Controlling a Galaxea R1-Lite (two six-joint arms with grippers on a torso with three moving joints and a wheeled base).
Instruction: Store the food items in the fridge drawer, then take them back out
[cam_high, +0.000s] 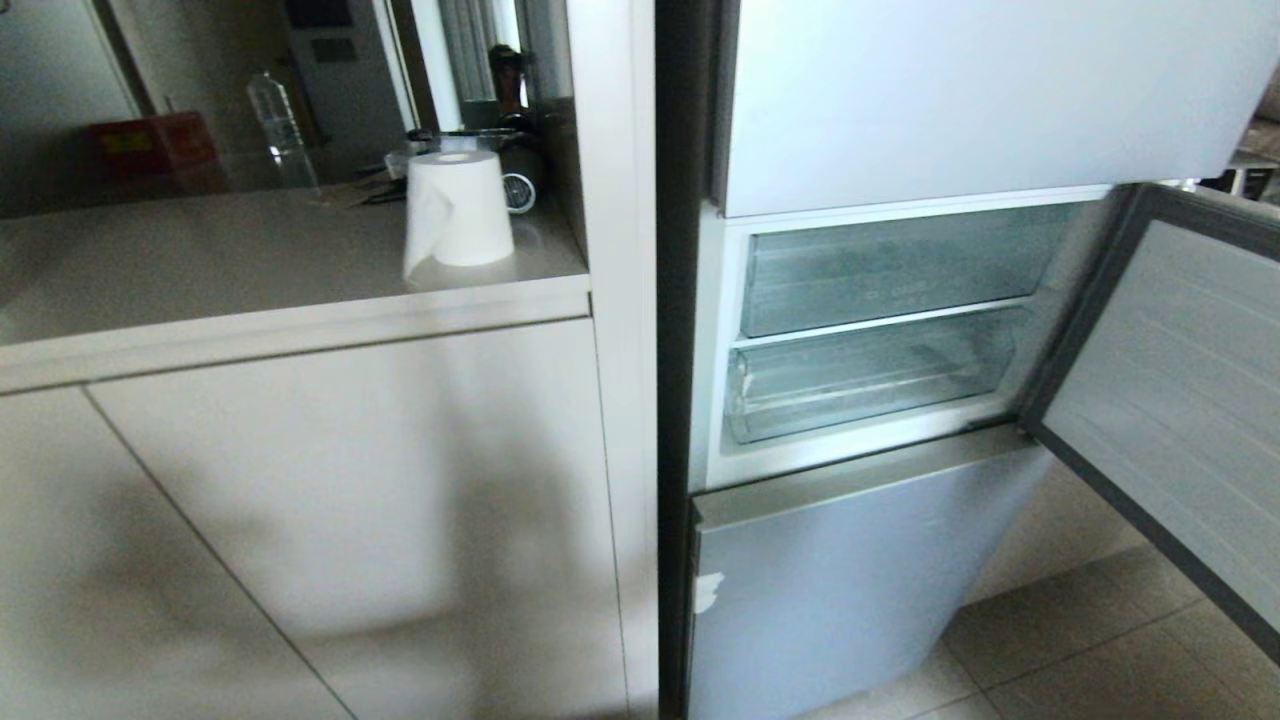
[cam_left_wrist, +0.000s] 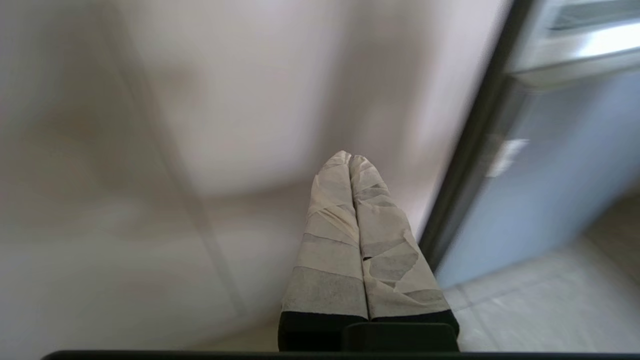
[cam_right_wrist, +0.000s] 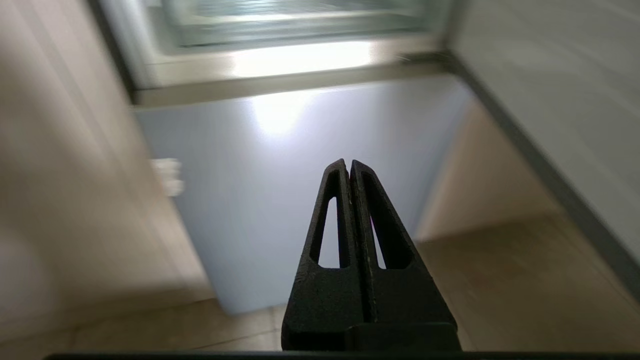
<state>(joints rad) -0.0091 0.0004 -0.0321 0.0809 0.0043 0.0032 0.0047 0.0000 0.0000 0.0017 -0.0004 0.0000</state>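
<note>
The fridge's middle compartment stands open in the head view. Inside, the fridge drawer (cam_high: 870, 385) is the lower clear bin with a ribbed floor; it is pushed in and looks empty. A second clear bin (cam_high: 900, 268) sits above it. The food items are out of view. Neither arm shows in the head view. My left gripper (cam_left_wrist: 349, 158), its fingers wrapped in pale tape, is shut with nothing in it and points at the beige cabinet panel low down. My right gripper (cam_right_wrist: 348, 164), bare black, is shut and empty, facing the blue-grey bottom fridge front (cam_right_wrist: 300, 190).
The compartment's door (cam_high: 1180, 400) swings out to the right. A beige counter (cam_high: 250, 260) at the left carries a paper roll (cam_high: 458, 208) and a water bottle (cam_high: 280, 125). A tall cabinet panel (cam_high: 350, 500) fills the lower left, and tiled floor (cam_high: 1080, 650) lies at the lower right.
</note>
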